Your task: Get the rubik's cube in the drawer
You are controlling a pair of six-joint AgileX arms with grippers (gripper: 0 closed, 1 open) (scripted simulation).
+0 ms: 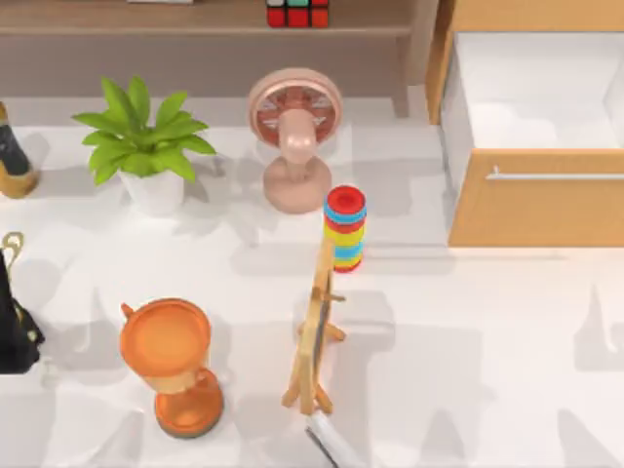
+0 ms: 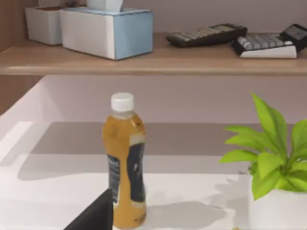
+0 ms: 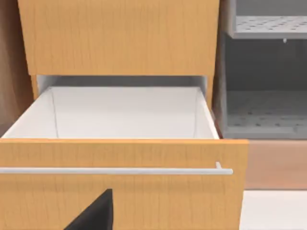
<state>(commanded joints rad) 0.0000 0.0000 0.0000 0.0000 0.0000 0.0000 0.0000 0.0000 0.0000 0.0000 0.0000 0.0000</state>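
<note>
While the white-walled, light wood drawer [image 1: 531, 102] stands open at upper right, the small multicoloured rubik's cube [image 1: 297, 13] sits ungrasped on the top-centre shelf [image 1: 146, 29]; finger states cannot be told.

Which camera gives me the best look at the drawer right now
The right wrist view: the drawer faces the camera, pulled open, with its white inner walls, wood front and silver handle all visible. The top view shows it open at the table's right, cut off by the edge.
</note>
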